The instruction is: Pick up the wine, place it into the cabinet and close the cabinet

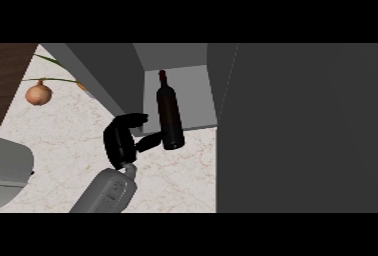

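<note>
The dark wine bottle (169, 112) lies in the open grey cabinet's pale compartment (196, 95). Its neck points to the far side, and its base overlaps the compartment's front edge. My left hand (119, 142) is just left of the bottle's lower part, on the end of a grey forearm rising from the lower edge. Its fingers (131, 120) arc toward the bottle but stop short of it. The thumb (150, 140) reaches right and touches the bottle near its base. The hand does not wrap the bottle. My right hand does not show.
A grey cabinet door (100, 75) slants open left of the compartment. A broad dark grey panel (295, 125) fills the right half. An onion (38, 94) with green stems lies at the far left. A grey rounded object (11, 170) sits at the left edge on the marble counter (177, 180).
</note>
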Available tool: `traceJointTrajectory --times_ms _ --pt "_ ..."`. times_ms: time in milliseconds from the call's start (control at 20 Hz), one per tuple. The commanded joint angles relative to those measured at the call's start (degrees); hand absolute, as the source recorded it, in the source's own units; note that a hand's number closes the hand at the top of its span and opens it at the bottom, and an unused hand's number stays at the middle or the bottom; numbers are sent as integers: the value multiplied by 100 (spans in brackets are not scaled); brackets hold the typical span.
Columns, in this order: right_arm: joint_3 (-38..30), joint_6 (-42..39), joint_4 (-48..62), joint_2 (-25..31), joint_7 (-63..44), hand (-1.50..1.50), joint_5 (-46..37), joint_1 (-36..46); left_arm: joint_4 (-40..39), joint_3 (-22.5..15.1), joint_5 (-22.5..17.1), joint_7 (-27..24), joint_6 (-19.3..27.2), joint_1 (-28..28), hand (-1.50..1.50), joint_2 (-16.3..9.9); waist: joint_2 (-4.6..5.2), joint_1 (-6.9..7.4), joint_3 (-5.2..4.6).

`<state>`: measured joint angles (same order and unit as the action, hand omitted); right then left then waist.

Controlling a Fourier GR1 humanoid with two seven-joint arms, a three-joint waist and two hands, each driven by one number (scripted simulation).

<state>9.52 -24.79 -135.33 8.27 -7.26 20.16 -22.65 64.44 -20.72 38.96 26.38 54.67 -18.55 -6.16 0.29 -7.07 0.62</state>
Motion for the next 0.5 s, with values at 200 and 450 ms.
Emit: traceJointTrajectory --times_ms 200,450 --pt "-141 97 -235 83 -177 -150 223 -106 -22 -21 -676 -501 -141 -1354 -150 591 60 33 -91" --pt "-18 207 -255 -32 -148 -150 138 -75 295 39 -1118 -685 71 -1325 -150 598 43 90 -98"
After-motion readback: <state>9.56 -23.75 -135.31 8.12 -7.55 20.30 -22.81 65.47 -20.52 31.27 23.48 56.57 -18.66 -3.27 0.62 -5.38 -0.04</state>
